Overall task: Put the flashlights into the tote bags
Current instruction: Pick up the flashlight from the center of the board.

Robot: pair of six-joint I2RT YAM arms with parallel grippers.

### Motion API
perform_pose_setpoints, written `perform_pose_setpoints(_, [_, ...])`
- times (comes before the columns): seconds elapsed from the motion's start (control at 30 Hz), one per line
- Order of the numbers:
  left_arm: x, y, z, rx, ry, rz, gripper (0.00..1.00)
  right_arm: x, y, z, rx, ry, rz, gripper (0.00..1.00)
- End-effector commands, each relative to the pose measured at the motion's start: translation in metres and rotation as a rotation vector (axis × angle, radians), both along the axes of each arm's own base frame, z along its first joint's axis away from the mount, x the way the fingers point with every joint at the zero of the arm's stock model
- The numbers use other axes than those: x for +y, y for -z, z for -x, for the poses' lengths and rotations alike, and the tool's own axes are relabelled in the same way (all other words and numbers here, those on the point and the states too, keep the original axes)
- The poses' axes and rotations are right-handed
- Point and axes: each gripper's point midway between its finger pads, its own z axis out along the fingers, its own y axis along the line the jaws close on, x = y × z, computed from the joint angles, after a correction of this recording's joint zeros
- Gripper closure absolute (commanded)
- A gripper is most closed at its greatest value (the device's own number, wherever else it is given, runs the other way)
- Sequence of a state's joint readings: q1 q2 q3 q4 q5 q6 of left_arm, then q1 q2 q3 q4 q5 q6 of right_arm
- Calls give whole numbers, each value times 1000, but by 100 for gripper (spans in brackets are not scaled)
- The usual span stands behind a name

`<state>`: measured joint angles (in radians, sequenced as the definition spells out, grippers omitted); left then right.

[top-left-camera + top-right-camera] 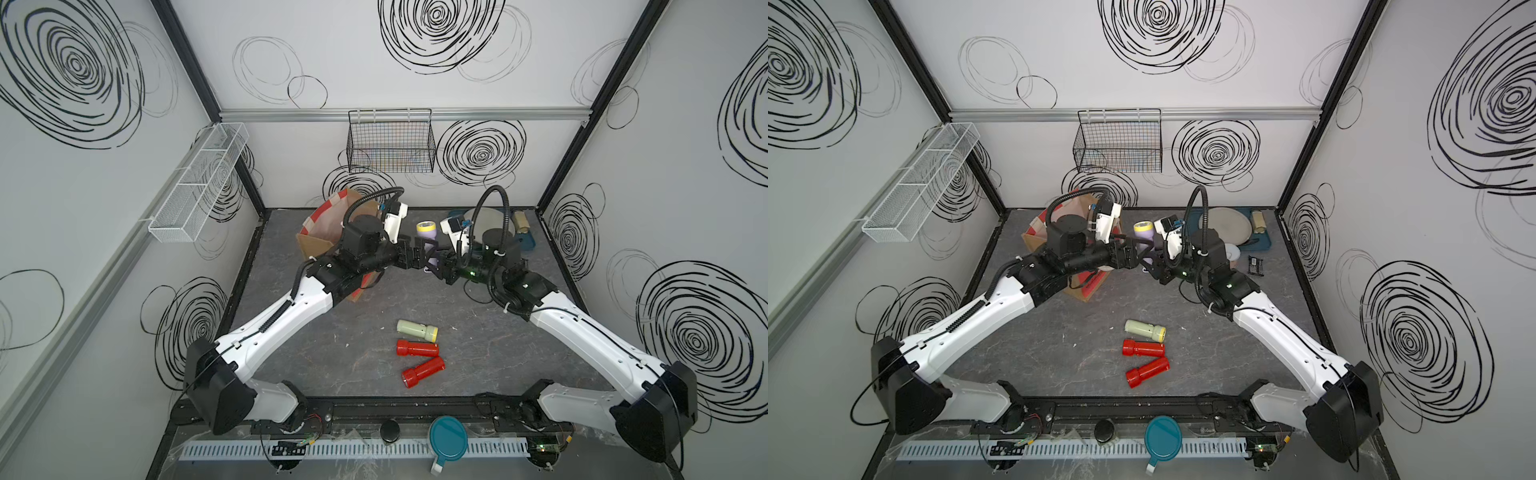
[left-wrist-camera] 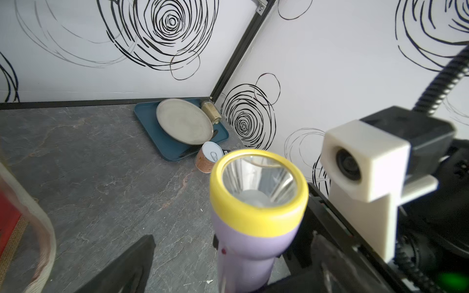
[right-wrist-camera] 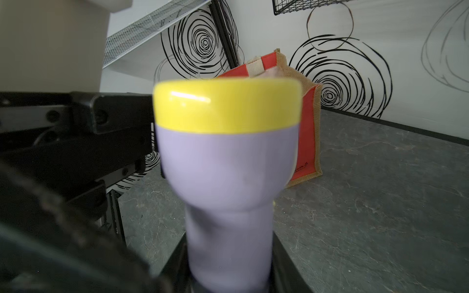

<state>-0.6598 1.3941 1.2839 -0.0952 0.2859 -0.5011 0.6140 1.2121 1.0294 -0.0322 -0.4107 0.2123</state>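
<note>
- Nearest the robot's base, a red flashlight [image 1: 423, 372], a second red flashlight [image 1: 417, 348] and a pale green flashlight [image 1: 417, 330] lie close together on the table [image 1: 332, 353].
- Mid-table, the right gripper [image 3: 229, 274] is clamped on the handle of the lilac flashlight [image 1: 428, 237], which stands upright with its yellow head up.
- The left gripper [image 2: 228, 266] is spread wide, with a finger on either side of that handle.
- Behind the left arm sits the tote bag [image 1: 322, 226], its mouth open.
</note>
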Motion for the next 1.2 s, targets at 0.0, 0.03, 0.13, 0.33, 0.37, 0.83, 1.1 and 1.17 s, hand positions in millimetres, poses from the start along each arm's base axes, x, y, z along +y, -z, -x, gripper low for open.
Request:
perform_pose_setpoints(0.0, [-9,-37,-8,-88,1,94,1,9,-29,2,-64,-32,-58,100])
perform_pose_setpoints(0.03, [-9,-37,-10,-89,-4,104,3,10,-27,2,-63,-31,-56,100])
perform_pose_setpoints(0.13, [-12,-37,-14,-84,-8,140,12,11,-27,2,-65,-35,-56,100])
perform_pose_setpoints(0.33, [-17,-36,-19,-72,-8,177,36,12,-27,3,-67,-38,-53,100])
perform_pose_setpoints(0.37, [-16,-36,-20,-73,-10,181,40,12,-26,3,-68,-37,-50,100])
perform_pose_setpoints(0.83, [29,-49,-39,-110,-184,67,93,8,-46,-2,-70,27,-72,24])
perform_pose_setpoints(1.1, [117,-61,-93,-97,-550,-101,97,-1,-39,-12,-23,99,-11,0])
perform_pose_setpoints(1.17, [147,-54,-112,-55,-671,-149,97,-3,-29,-15,7,120,22,0])
